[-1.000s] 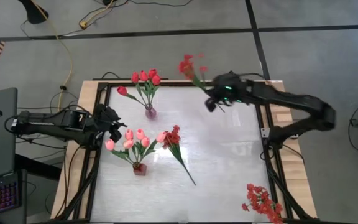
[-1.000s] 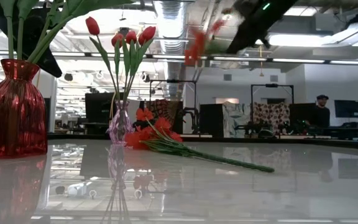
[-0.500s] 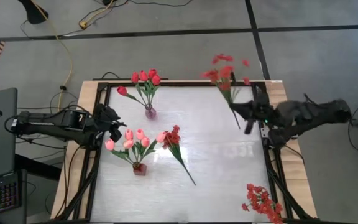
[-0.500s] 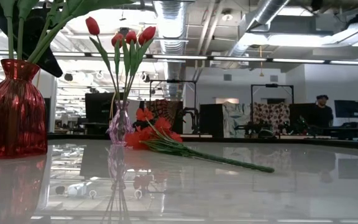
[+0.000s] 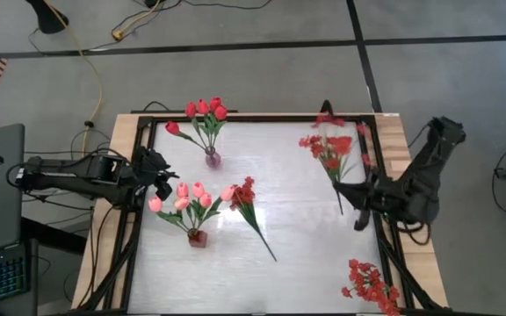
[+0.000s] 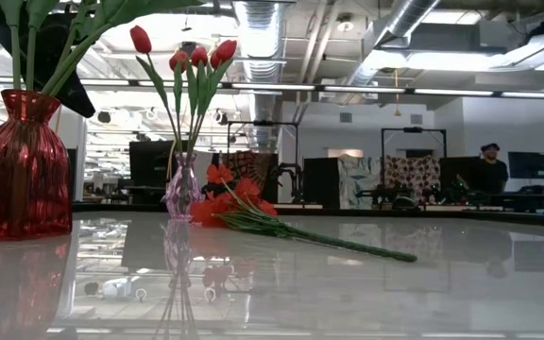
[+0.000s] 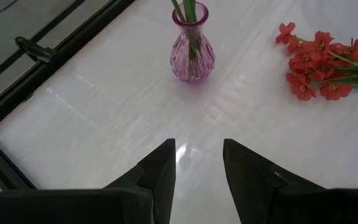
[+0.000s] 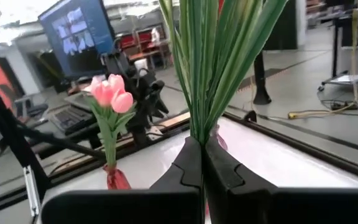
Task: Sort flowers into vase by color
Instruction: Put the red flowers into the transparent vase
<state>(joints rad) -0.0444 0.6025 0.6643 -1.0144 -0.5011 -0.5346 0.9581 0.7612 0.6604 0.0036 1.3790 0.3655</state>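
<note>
My right gripper (image 5: 344, 195) hovers at the table's right side, shut on a spray of small red blossoms (image 5: 327, 149) on green stems. My left gripper (image 7: 199, 162) waits open over the left edge, holding nothing. A purple glass vase (image 5: 212, 159) with red tulips (image 5: 205, 109) stands at the far left. A red vase (image 5: 198, 238) with pink tulips (image 5: 187, 196) stands nearer. Another red spray (image 5: 246, 195) lies flat on the table beside it. My right gripper pinches the bunched green stems (image 8: 197, 134) of the red spray between its two fingers, toward the lower end of the stems. The fingers come level from the table's right side and lie across the stems. The spray is lifted clear, its blossoms toward the far edge.
A third red spray (image 5: 372, 284) lies at the near right corner. A black frame (image 5: 385, 246) runs around the white tabletop. Bare tabletop lies between the flat red spray and my right gripper. A person (image 6: 488, 168) stands far off in the room behind.
My right gripper has swung from the table's far middle toward the right edge and the near side, turning as it went and staying shut on the red spray. The spray has travelled with it, clear of the table. It has left the low view.
</note>
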